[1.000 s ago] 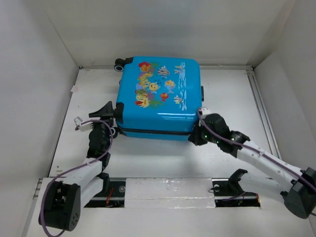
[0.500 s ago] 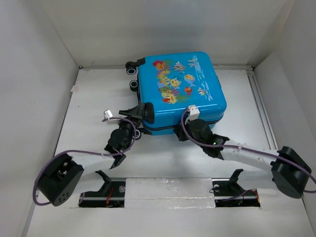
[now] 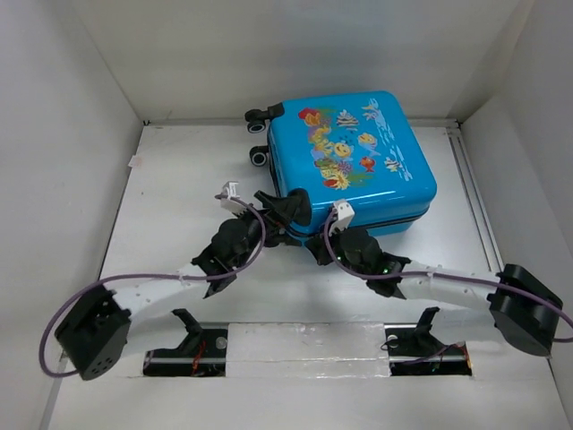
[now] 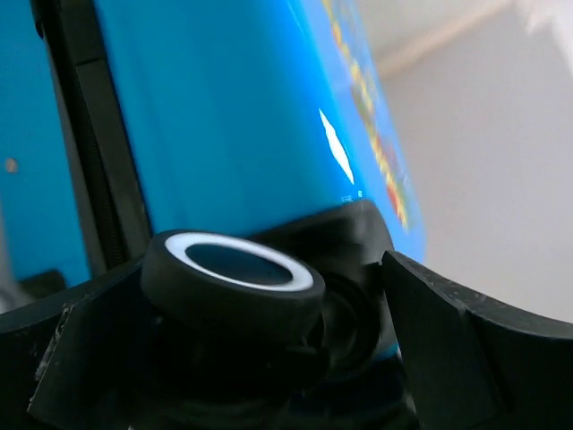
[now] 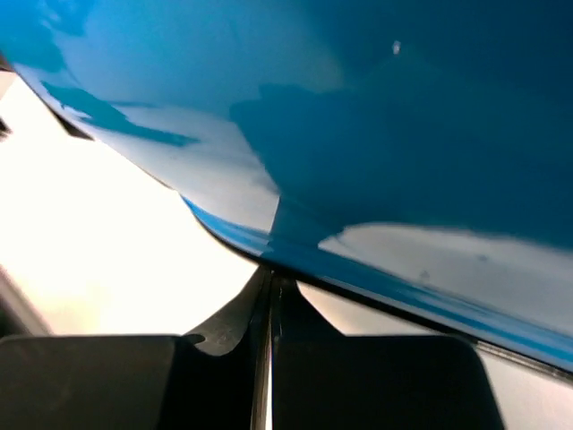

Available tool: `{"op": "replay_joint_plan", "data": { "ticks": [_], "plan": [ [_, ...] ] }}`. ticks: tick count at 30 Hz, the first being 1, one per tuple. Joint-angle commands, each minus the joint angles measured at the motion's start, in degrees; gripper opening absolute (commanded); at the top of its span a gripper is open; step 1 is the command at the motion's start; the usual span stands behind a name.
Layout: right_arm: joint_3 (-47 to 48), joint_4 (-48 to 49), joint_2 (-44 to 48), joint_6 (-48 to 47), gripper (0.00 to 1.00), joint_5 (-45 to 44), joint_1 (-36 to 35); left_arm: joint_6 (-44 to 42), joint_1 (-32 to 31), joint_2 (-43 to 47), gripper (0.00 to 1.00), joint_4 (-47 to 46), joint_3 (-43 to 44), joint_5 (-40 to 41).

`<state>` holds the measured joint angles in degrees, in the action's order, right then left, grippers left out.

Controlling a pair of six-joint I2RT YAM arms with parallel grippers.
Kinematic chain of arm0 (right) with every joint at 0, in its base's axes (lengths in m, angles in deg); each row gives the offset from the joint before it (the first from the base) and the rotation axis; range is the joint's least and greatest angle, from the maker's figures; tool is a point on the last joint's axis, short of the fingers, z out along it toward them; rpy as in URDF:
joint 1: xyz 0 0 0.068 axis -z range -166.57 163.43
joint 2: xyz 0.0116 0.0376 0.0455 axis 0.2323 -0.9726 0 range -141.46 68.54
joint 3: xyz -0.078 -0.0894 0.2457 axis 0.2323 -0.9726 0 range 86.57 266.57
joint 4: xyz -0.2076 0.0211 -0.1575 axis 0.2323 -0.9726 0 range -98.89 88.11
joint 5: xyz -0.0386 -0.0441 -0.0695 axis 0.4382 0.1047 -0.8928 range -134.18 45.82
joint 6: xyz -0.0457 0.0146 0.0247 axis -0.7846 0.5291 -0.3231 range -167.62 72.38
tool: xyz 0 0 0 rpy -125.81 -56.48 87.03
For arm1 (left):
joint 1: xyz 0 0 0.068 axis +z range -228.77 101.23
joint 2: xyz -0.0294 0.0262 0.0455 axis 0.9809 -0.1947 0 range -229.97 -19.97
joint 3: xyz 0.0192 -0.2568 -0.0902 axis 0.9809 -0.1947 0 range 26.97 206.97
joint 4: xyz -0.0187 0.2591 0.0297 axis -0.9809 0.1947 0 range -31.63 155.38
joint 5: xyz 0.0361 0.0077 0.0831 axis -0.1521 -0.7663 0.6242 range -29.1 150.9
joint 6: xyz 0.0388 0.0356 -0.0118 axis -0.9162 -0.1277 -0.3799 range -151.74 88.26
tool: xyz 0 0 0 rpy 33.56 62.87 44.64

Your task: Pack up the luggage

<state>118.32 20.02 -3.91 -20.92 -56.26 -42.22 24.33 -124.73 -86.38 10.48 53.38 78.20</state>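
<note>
Near edge: both arm bases sit low on the white worktop, and each arm stretches far and inward so the two wrists meet at the near-left corner of the luggage. Left fingers stand wide, one on either side of a black caster wheel at that corner. The left-hand finger sits close against the tyre and the right-hand one stands clear of it, so nothing is gripped. Right fingers are pressed flat together and hold nothing. Their tips sit right at the lower lip of the blue shell, on the near side just right of the left wrist; whether they actually touch it can't be made out. The luggage lies flat on the worktop, right of centre and toward the far side, fish print up. It is skewed, with its near-right corner swung out. It is shut, and the dark seam band runs unbroken along the near side. Two more casters stick out at the far-left edge, near the back wall. No loose items to pack are in view. Judgement: the step in hand is handling the closed case, either turning it or working at the seam. It can't be told whether packing lies ahead or is done. The next move likely needs the left fingers clear of the wheel. The shut right pair, a thin wedge, needs a steady approach to the seam, since the glossy shell may slide away.
</note>
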Motion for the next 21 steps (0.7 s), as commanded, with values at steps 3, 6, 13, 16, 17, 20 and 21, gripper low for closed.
{"op": "replay_joint_plan", "data": {
  "ticks": [3,6,13,16,17,20,21],
  "plan": [
    [-4.7,-1.8,8.0,4.3,0.00,12.4,-3.8,-7.6,1.2,15.1,1.00,9.7,-1.4,0.2],
    [-6.4,-2.5,9.8,4.3,0.00,13.2,-3.8,-3.8,15.0,13.6,1.00,7.9,-0.3,0.0],
    [-6.4,-5.4,12.2,3.7,0.00,13.8,-3.8,6.1,38.2,-15.0,1.00,-1.0,18.0,-30.5],
    [-5.8,-5.9,11.7,3.7,0.00,13.8,-3.8,8.4,39.5,-21.6,1.00,-6.1,24.9,-36.1],
    [-5.8,-5.9,11.7,3.2,0.00,14.7,-3.8,8.4,39.5,-25.4,1.00,-5.4,27.4,-38.3],
    [-5.2,-6.5,11.1,3.2,0.00,15.3,-3.8,11.2,40.2,-32.3,1.00,-4.9,33.6,-40.6],
    [-5.2,-6.5,11.1,3.2,0.00,15.3,-3.8,12.6,40.2,-33.5,1.00,-7.5,34.7,-40.6]
  ]
}}
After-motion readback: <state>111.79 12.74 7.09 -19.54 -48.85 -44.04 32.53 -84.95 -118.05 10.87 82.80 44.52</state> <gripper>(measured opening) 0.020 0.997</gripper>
